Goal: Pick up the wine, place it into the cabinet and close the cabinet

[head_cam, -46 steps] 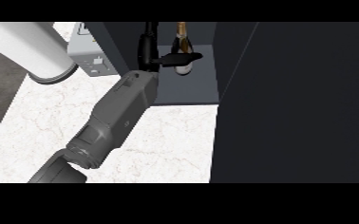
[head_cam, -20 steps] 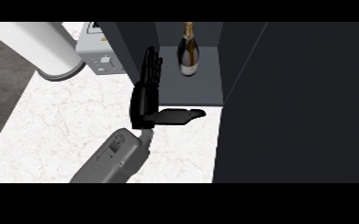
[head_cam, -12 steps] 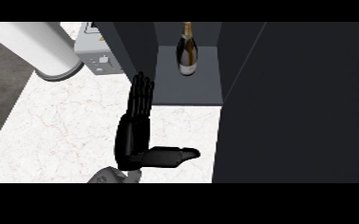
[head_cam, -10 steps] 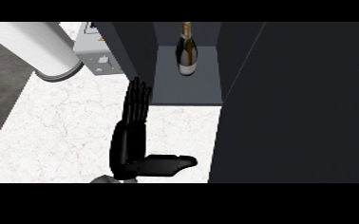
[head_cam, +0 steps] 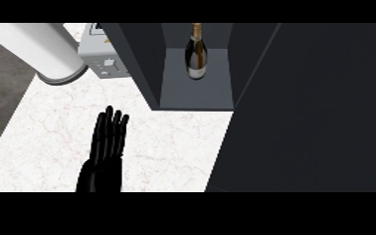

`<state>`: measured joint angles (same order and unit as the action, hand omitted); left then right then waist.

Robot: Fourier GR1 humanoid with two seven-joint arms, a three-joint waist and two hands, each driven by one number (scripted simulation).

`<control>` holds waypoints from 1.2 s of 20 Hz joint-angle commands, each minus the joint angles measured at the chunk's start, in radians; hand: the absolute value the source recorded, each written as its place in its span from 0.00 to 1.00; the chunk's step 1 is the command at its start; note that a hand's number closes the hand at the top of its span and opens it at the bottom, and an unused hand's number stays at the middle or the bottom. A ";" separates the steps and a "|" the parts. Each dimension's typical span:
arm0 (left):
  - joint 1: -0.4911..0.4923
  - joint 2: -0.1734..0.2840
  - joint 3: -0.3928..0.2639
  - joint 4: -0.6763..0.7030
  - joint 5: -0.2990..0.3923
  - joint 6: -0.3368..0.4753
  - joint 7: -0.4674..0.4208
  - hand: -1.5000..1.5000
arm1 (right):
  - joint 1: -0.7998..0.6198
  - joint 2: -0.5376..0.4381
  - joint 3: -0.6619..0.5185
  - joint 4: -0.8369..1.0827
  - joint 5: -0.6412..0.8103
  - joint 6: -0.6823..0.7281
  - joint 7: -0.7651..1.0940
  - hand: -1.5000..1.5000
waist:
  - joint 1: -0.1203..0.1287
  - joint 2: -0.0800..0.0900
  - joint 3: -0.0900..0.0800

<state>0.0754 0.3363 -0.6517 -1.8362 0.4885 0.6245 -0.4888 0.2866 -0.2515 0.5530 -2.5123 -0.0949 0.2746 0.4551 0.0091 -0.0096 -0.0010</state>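
Note:
A dark wine bottle (head_cam: 195,55) with a gold neck and a pale label stands upright at the back of the open dark cabinet (head_cam: 192,95). Nothing touches it. My left hand (head_cam: 105,147) lies low over the white marble counter, well in front of and left of the cabinet. It is open, with straight fingers pointing toward the cabinet, and holds nothing. The cabinet door (head_cam: 308,109) stands open, a big dark panel filling the right side. My right hand shows nowhere.
A grey toaster (head_cam: 105,59) sits against the cabinet's left wall. A thick white cylinder (head_cam: 44,50) stands at the far left. The counter's left edge (head_cam: 16,110) runs diagonally past dark floor.
The hand moved away from the bottle inside the cabinet and drew back toward the view's lower edge, down and to the left. The bottle stays upright on the shelf.

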 commanded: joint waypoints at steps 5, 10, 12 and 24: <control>0.168 0.157 0.112 -0.147 0.064 -0.102 -0.040 0.00 | -0.105 0.055 0.217 -0.148 0.059 -0.029 0.151 1.00 | 0.009 0.000 -0.003; 0.246 0.181 0.166 -0.172 0.102 -0.146 -0.082 0.00 | -0.196 0.156 0.305 -0.088 0.064 -0.102 0.256 1.00 | 0.017 -0.001 -0.006; 0.253 0.213 0.219 -0.199 0.142 -0.171 -0.057 0.00 | -0.213 0.187 0.330 -0.060 0.065 -0.116 0.275 1.00 | 0.012 0.000 -0.004; 0.377 0.330 0.393 -0.212 0.266 -0.384 -0.103 0.00 | -0.669 0.249 0.345 0.249 0.067 -0.497 0.274 1.00 | 0.045 0.005 -0.006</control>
<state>0.4237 0.6357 -0.3114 -2.0622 0.7256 0.3106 -0.5705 -0.2026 -0.0592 0.8291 -2.3480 -0.0207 -0.0900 0.7097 0.0458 -0.0070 -0.0061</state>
